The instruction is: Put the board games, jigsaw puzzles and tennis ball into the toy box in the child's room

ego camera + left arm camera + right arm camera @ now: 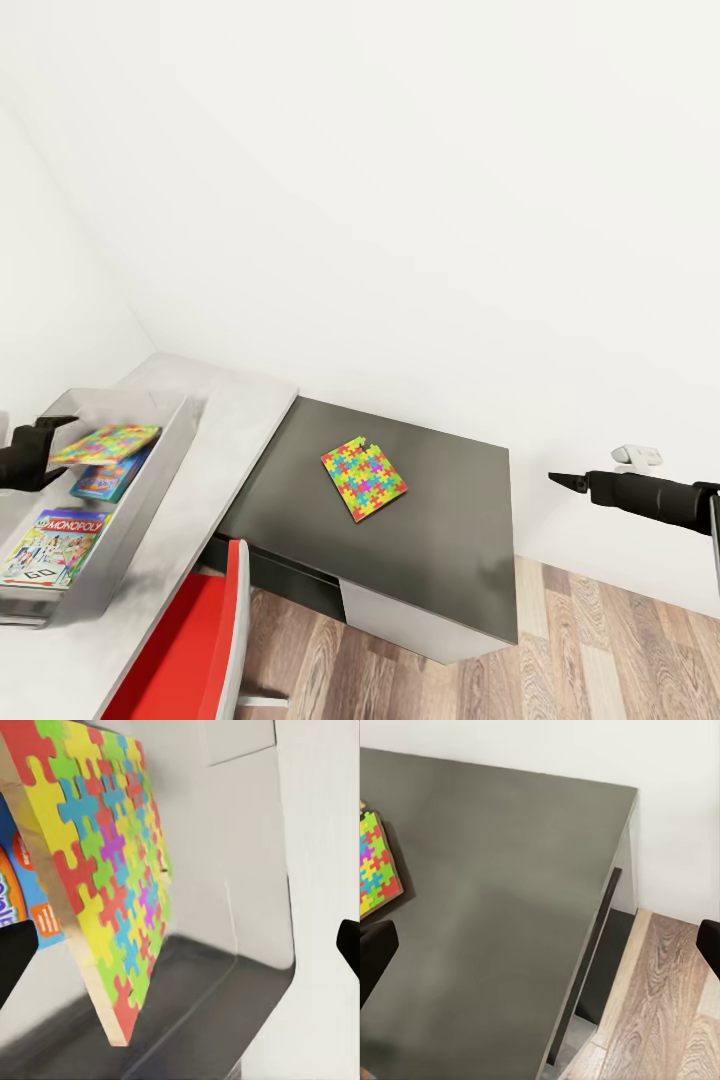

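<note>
Second jigsaw puzzle (pixel 363 478) lying flat near the middle of the dark cabinet top (pixel 450 560), a little toward its back edge and desk-side edge. Thin, stiff, light slab, probably slick on its printed face; best pinched across one edge, perhaps after sliding it to overhang the cabinet's front edge.

Toy box (pixel 160 450) on the desk (pixel 215 470), near its cabinet-side end. Inside: a Monopoly box (pixel 50 545) at the near end, a blue game box (pixel 105 482) further in, another jigsaw slab (pixel 105 443) tilted above it.

Left gripper (pixel 45 440) over the tray, fingers spread, apparently free of the slab. Right gripper (pixel 565 480) beyond the cabinet's far end, fingers apart, empty.
</note>
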Controlling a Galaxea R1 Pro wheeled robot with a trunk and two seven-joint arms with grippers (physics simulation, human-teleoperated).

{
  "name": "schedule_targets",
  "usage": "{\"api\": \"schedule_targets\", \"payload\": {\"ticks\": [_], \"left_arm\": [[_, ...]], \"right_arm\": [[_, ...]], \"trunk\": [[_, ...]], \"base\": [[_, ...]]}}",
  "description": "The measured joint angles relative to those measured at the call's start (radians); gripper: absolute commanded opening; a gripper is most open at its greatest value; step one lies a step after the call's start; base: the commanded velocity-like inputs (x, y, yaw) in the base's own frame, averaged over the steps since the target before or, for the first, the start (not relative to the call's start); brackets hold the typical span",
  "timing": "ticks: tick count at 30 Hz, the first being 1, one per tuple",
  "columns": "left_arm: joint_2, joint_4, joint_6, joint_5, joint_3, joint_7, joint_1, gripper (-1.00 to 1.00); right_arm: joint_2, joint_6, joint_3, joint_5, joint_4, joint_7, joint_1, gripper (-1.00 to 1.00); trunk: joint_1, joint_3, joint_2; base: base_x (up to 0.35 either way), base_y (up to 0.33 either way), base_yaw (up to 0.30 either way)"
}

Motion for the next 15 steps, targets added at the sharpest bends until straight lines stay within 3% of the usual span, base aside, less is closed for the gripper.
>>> {"api": "schedule_targets", "payload": {"ticks": [4,7,9,15], "left_arm": [[-0.003,-0.106,0.017,0.139,0.001,0.116,0.044,1.0],[-0.005,-0.15,0.023,0.214,0.003,0.181,0.066,1.0],[-0.006,-0.17,0.025,0.245,0.005,0.206,0.08,1.0],[-0.008,-0.192,0.028,0.279,0.007,0.231,0.095,1.0]], "right_arm": [[-0.001,0.0,-0.002,0.0,-0.002,0.018,0.0,1.0],[-0.001,0.0,-0.005,0.002,-0.004,0.054,0.001,1.0],[-0.002,0.0,-0.006,0.005,-0.005,0.075,0.001,1.0],[-0.004,0.0,-0.006,0.008,-0.006,0.099,0.001,1.0]], "trunk": [[0.0,0.0,0.0],[0.0,0.0,0.0],[0.0,0.0,0.0],[0.0,0.0,0.0]], "base": [[0.0,0.0,0.0],[0.0,0.0,0.0],[0.0,0.0,0.0],[0.0,0.0,0.0]]}}
